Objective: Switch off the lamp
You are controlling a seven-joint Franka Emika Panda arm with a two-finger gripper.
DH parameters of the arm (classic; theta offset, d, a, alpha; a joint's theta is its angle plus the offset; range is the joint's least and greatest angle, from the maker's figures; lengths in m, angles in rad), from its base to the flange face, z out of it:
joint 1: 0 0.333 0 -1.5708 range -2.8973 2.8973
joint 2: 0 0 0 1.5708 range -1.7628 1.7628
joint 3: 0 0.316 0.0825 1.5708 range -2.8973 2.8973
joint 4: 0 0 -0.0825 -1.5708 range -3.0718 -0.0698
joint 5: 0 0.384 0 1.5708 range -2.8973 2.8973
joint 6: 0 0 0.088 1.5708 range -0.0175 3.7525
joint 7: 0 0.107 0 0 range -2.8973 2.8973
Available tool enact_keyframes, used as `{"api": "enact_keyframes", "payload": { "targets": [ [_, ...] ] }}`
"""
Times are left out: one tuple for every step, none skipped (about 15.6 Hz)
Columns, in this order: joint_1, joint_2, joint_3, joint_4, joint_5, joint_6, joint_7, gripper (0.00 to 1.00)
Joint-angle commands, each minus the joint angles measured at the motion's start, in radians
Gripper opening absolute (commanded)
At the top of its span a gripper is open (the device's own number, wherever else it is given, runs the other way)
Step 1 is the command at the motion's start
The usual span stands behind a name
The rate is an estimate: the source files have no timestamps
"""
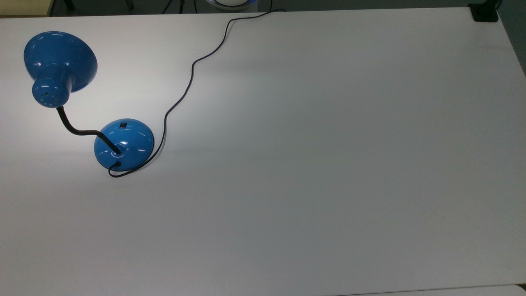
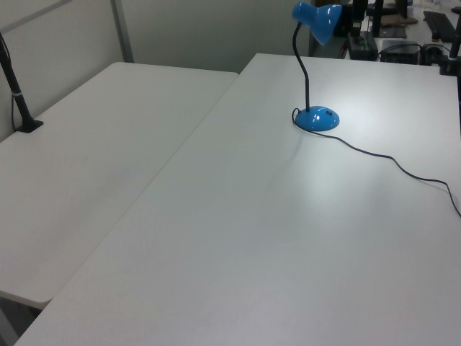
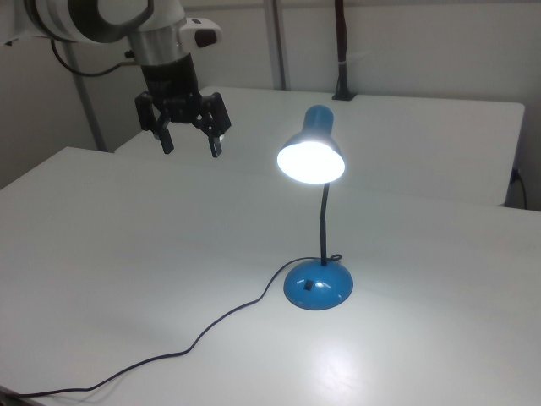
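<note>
A blue desk lamp stands on a white table, in the left part of the top view, with its round domed base at the left of centre and its cone-shaped shade in the upper left corner of the frame. A bent black gooseneck joins base and shade, and a small black switch sits on the upper side of the base in the top view. The thin black cord leaves the base's lower edge, loops round its right side and snakes up to the table's top edge in the top view. In the left view the lamp is in the upper right of the frame, and the cord trails toward the right edge. In the right view the lamp stands at centre, lit: the mouth of its shade glows bright white and a pool of light lies on the table round the base. The gripper hangs in the upper left of the right view, above the table and well apart from the lamp, its two fingers spread wide with nothing between them. A second white table adjoins the first along a seam, filling the left of the left view, with a black post at its far left.
</note>
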Motion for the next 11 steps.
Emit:
{"api": "enact_keyframes", "payload": {
  "targets": [
    [0.009, -0.002, 0.012, 0.002, -0.012, -0.006, 0.024, 1.0],
    [0.009, -0.002, 0.013, 0.002, -0.01, -0.006, 0.024, 1.0],
    [0.009, -0.002, 0.013, 0.002, -0.01, -0.006, 0.024, 1.0],
    [0.009, -0.002, 0.013, 0.002, -0.01, -0.006, 0.024, 1.0],
    [0.009, -0.002, 0.013, 0.002, -0.01, -0.006, 0.026, 1.0],
    [0.009, -0.003, 0.013, 0.002, -0.01, -0.006, 0.026, 1.0],
    [0.009, -0.003, 0.013, 0.002, -0.01, -0.006, 0.026, 1.0],
    [0.009, -0.003, 0.013, 0.002, -0.01, -0.008, 0.024, 1.0],
    [0.009, -0.005, 0.013, 0.002, -0.01, -0.008, 0.024, 1.0],
    [0.006, -0.006, 0.013, 0.0, -0.01, -0.008, 0.024, 1.0],
    [0.002, -0.008, 0.013, 0.0, -0.01, -0.009, 0.018, 1.0]
  ]
}}
